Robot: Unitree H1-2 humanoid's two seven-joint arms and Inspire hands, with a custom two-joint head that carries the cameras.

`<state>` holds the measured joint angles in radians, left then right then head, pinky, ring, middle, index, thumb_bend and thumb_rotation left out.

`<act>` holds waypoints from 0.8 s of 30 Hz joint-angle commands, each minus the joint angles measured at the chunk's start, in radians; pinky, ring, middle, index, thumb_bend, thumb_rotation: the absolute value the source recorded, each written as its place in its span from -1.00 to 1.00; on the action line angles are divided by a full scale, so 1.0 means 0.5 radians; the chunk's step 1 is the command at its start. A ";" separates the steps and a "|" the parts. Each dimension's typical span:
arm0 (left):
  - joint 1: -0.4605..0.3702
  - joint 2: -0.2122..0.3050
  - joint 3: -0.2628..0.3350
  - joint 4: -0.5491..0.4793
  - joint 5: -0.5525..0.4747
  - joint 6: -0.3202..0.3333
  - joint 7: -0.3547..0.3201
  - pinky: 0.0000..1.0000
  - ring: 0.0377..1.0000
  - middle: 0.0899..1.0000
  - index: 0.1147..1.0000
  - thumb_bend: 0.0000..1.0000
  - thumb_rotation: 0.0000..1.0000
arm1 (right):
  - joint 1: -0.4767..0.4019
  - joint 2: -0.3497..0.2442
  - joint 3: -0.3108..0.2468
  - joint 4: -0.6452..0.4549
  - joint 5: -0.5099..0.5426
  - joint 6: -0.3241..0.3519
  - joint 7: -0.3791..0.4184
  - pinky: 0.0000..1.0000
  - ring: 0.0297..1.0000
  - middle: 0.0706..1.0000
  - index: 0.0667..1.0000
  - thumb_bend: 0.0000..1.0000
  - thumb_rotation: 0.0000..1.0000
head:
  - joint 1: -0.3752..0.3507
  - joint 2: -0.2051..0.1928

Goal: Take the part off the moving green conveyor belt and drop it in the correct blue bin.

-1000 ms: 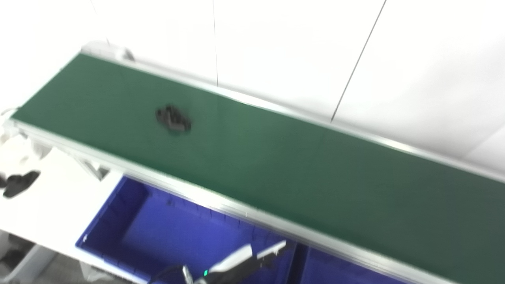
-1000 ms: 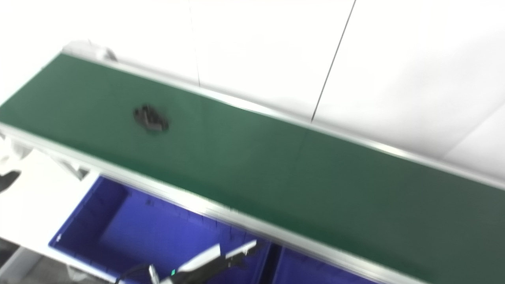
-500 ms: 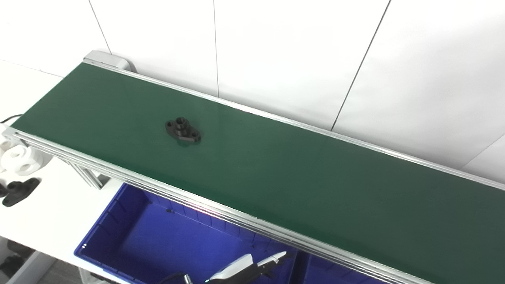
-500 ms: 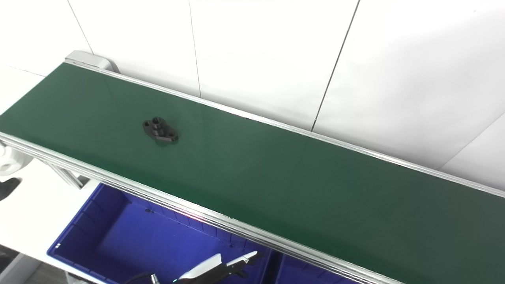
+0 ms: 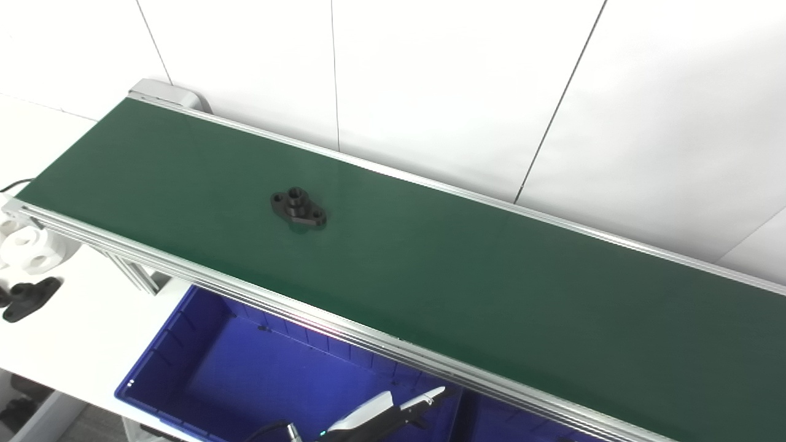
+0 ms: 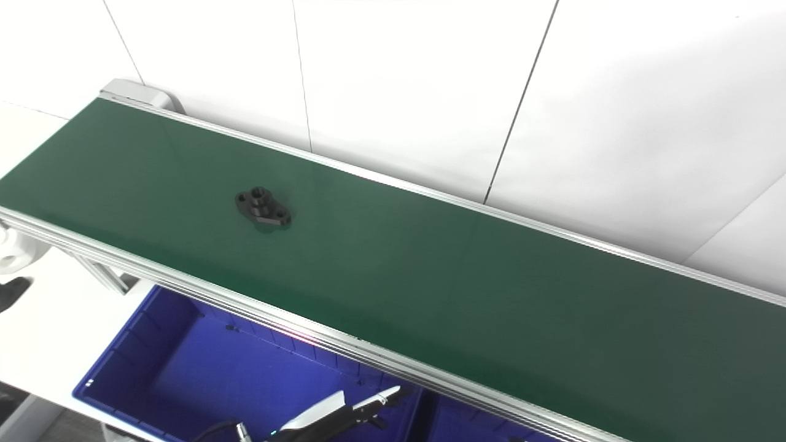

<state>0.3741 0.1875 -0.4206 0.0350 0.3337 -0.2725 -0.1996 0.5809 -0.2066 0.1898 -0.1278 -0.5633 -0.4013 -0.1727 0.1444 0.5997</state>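
Fingers (image 5: 424, 400) of the left hand (image 5: 384, 414) show at the bottom edge, white on top and black below, stretched out straight and close together, holding nothing. Most of this hand is cut off by the picture's edge, so I cannot tell if it is fully open. It hangs above the inside of the blue bin (image 5: 184, 325), near the bin's right wall, and it is well apart from the part. The right hand is not in view.

On the green conveyor belt (image 5: 491, 276) the black part (image 5: 298, 207) lies flat, in the left half of the belt and about midway between the two aluminium rails. It is a small flange with a raised round hub in the middle and a hole in each ear. Nothing touches it.

A second blue bin (image 5: 491, 417) begins just to the right of the first one, under the near rail (image 5: 344, 334). At the far left, on the white table (image 5: 92, 331), a white part (image 5: 27, 248) and a black part (image 5: 24, 298) lie near each other. Behind the belt stands a white panel wall (image 5: 460, 86).
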 commanded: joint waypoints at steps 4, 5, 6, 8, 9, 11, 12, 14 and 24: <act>-0.017 -0.007 0.003 -0.039 -0.016 -0.078 0.019 0.73 0.98 1.00 1.00 0.70 -0.34 | -0.018 0.044 -0.052 -0.236 0.043 -0.127 -0.133 0.08 0.38 0.53 0.65 0.60 -0.55 | -0.067 0.035; -0.019 -0.008 0.003 -0.042 -0.004 -0.077 0.024 0.72 0.97 1.00 1.00 0.70 -0.33 | -0.041 0.034 -0.056 -0.278 0.050 -0.132 -0.156 0.14 0.39 0.52 0.64 0.62 -0.55 | -0.074 0.041; -0.019 -0.008 0.005 -0.044 0.001 -0.080 0.029 0.70 0.97 1.00 1.00 0.70 -0.32 | -0.062 0.025 -0.063 -0.317 0.075 -0.135 -0.156 0.20 0.41 0.52 0.64 0.63 -0.55 | -0.074 0.041; -0.017 -0.012 0.008 -0.055 -0.004 -0.070 0.027 0.70 0.97 1.00 1.00 0.70 -0.31 | -0.094 0.028 -0.100 -0.401 0.116 -0.111 -0.115 0.22 0.42 0.53 0.65 0.62 -0.50 | -0.069 0.050; -0.018 -0.012 0.008 -0.062 -0.003 -0.064 0.026 0.70 0.97 1.00 1.00 0.70 -0.30 | -0.117 0.031 -0.120 -0.444 0.140 -0.091 -0.095 0.21 0.42 0.54 0.65 0.62 -0.48 | -0.064 0.050; -0.020 -0.014 0.009 -0.061 -0.004 -0.074 0.029 0.70 0.97 1.00 1.00 0.69 -0.29 | -0.176 0.046 -0.174 -0.512 0.124 -0.046 -0.081 0.17 0.38 0.53 0.66 0.63 -0.43 | -0.062 0.049; -0.022 -0.015 0.010 -0.060 -0.004 -0.078 0.030 0.70 0.97 1.00 1.00 0.69 -0.30 | -0.194 0.054 -0.195 -0.528 0.109 -0.034 -0.076 0.13 0.36 0.52 0.66 0.65 -0.35 | -0.062 0.049; -0.028 -0.015 0.012 -0.049 -0.001 -0.094 0.037 0.70 0.96 1.00 1.00 0.69 -0.33 | -0.258 0.060 -0.229 -0.605 0.133 0.054 -0.013 0.15 0.37 0.54 0.68 0.64 -0.34 | -0.062 0.046; -0.050 -0.018 0.027 -0.009 -0.054 -0.127 0.023 0.70 0.96 1.00 1.00 0.69 -0.36 | -0.667 0.055 -0.331 -0.714 0.240 0.231 0.181 0.22 0.31 0.44 0.56 0.58 -0.40 | -0.136 0.055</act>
<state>0.3543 0.1818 -0.4101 0.0392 0.3309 -0.2923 -0.1978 0.2686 -0.1724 0.0320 -0.4534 -0.4567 -0.2993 -0.0916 0.0752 0.6274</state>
